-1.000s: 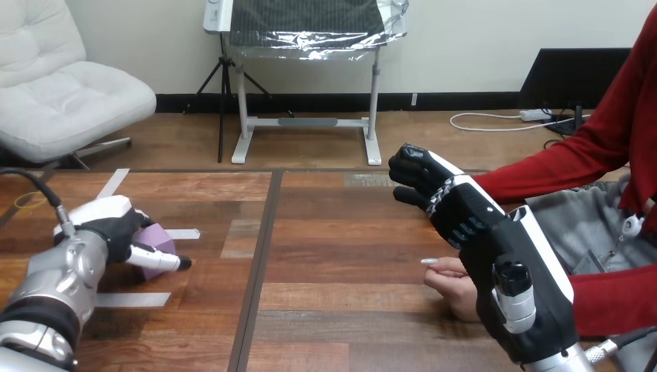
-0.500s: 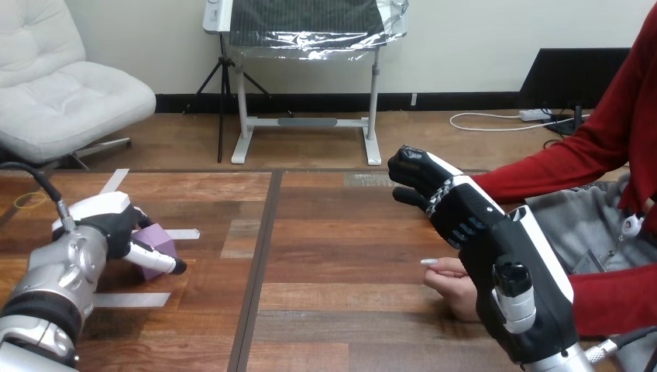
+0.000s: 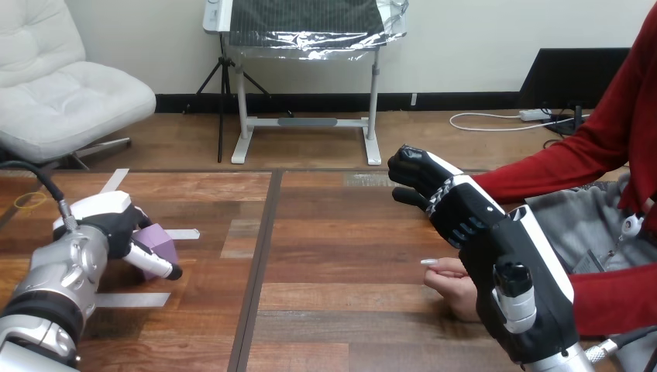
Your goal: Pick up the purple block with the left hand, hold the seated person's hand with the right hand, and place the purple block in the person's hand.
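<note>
Where tape point(image 3: 128, 299) lies, purple block point(image 3: 160, 242) — left hand point(image 3: 108, 225)

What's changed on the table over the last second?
The left hand, curled round the purple block, drew its front finger slightly back toward the robot; the block barely moved. The right hand and the person's hand stayed put.

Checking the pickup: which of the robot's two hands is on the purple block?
The left hand, fingers curled round the purple block; the right hand is raised near the person's hand, far from the block.
</note>
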Robot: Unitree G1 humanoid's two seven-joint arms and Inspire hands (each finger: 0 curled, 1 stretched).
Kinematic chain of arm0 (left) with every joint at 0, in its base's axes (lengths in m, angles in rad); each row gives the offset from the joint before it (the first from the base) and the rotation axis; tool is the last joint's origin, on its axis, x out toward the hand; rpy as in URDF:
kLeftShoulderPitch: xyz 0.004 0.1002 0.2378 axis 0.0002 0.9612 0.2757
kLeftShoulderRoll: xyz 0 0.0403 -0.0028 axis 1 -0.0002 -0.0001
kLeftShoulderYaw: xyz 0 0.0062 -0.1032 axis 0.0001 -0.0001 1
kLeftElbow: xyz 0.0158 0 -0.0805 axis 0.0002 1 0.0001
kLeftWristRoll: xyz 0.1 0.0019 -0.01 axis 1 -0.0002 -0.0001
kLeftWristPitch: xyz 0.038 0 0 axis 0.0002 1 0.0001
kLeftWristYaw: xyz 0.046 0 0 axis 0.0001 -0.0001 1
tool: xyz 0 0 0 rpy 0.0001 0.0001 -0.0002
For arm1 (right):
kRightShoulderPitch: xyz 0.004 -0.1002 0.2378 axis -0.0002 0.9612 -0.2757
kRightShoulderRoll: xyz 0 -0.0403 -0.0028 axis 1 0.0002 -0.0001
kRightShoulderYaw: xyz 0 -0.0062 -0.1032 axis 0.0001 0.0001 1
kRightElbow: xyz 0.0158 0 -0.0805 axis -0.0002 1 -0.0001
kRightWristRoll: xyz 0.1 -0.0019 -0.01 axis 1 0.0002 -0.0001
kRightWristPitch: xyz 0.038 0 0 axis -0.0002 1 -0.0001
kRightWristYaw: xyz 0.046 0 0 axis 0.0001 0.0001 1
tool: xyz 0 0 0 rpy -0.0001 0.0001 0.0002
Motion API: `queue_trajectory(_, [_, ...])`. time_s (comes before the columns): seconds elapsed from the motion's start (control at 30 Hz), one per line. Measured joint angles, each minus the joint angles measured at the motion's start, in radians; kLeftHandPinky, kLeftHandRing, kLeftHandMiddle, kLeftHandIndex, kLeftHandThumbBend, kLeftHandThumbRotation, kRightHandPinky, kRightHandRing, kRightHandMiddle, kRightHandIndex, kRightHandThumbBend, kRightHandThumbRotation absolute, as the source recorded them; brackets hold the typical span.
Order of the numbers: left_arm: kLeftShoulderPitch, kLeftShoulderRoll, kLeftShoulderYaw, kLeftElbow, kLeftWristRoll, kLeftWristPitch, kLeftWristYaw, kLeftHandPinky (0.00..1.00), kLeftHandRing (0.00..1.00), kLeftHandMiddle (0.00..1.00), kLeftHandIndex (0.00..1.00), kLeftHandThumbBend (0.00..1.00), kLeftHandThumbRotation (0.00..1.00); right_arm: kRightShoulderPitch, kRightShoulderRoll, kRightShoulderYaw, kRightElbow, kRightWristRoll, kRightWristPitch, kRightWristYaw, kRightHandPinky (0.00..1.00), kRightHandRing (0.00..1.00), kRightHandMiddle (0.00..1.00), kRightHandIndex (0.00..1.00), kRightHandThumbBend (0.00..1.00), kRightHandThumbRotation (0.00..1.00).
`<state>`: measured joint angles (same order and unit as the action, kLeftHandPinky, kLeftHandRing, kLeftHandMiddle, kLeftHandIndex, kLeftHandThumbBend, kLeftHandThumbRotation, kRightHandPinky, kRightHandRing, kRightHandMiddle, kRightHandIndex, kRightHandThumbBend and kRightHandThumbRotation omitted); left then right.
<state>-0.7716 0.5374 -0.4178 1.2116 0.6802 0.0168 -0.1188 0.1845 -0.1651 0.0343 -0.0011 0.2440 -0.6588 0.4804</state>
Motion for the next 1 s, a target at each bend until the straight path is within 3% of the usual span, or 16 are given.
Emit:
queue_trajectory(0.53, [0.0,-0.007,-0.001,0.0,0.0,0.018,0.076,0.62,0.76,0.79,0.75,0.8,0.18,0.0,-0.002,0.0,-0.014,0.015,0.011,0.009,0.86,0.9,0.88,0.88,0.99,1.0])
queue_trajectory(0.6, [0.0,-0.008,-0.001,0.0,-0.001,0.019,0.083,0.5,0.64,0.7,0.71,0.78,0.12,0.0,-0.003,0.0,-0.018,0.015,0.012,0.011,0.86,0.9,0.88,0.88,0.99,1.0])
queue_trajectory(0.73, [0.0,-0.009,0.001,0.0,-0.007,0.023,0.097,0.36,0.49,0.57,0.67,0.77,0.05,0.0,-0.004,0.0,-0.023,0.019,0.012,0.016,0.86,0.9,0.88,0.88,0.98,1.0])
queue_trajectory(0.87, [0.0,-0.011,0.005,0.0,-0.015,0.025,0.11,0.26,0.36,0.46,0.62,0.75,0.02,0.0,-0.004,0.0,-0.026,0.021,0.012,0.018,0.86,0.9,0.88,0.88,0.98,1.0])
queue_trajectory(1.0, [0.0,-0.012,0.006,0.0,-0.022,0.025,0.127,0.22,0.3,0.4,0.57,0.73,0.01,0.0,-0.004,-0.001,-0.026,0.021,0.012,0.018,0.85,0.9,0.88,0.88,0.99,1.0])
